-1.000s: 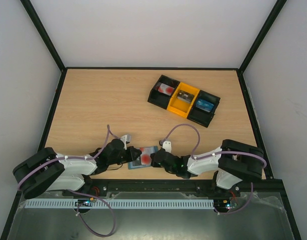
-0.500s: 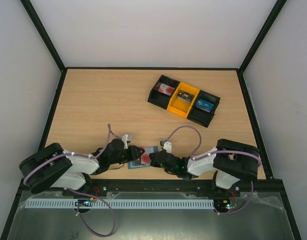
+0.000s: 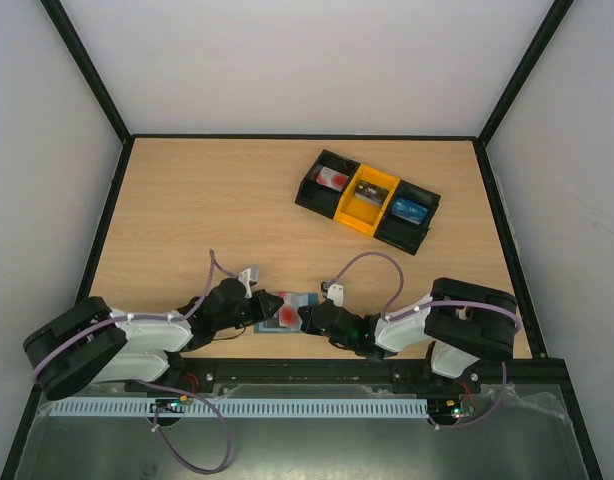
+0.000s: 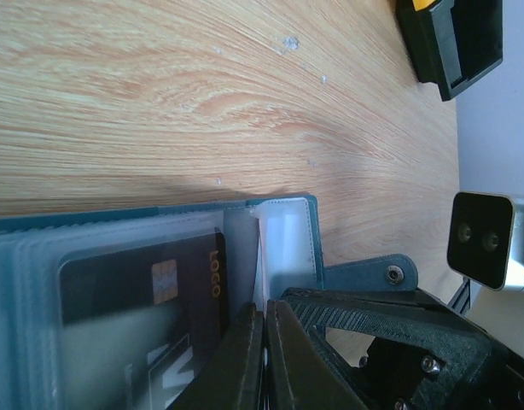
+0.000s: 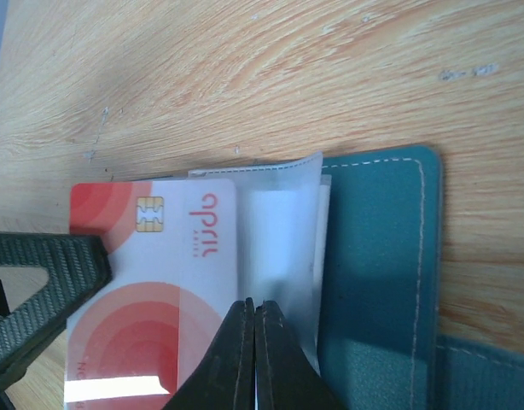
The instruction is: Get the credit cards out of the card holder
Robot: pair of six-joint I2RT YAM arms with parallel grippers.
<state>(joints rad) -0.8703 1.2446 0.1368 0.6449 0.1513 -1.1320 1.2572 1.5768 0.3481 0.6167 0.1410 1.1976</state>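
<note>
The dusty-blue card holder (image 3: 303, 299) lies open near the table's front edge, between my two grippers. In the right wrist view a white card with red marks (image 5: 160, 256) sticks part way out of a clear sleeve of the holder (image 5: 377, 248). My right gripper (image 5: 254, 312) is shut on that sleeve's edge. My left gripper (image 4: 264, 320) is shut at the holder's other end, where one of its fingers (image 5: 40, 273) overlaps a dark grey card (image 4: 134, 282) in a sleeve. From above, the left gripper (image 3: 268, 307) and right gripper (image 3: 305, 318) flank the white card (image 3: 285, 314).
A black-and-yellow three-bin tray (image 3: 419, 234) stands at the back right, with a red-and-white item, a dark item and a blue item in its bins. Its corner shows in the left wrist view (image 4: 454, 38). Black frame rails border the table.
The left arm has drawn back slightly to the left. The right arm has shifted a little toward the holder. The holder and card stay between them.
</note>
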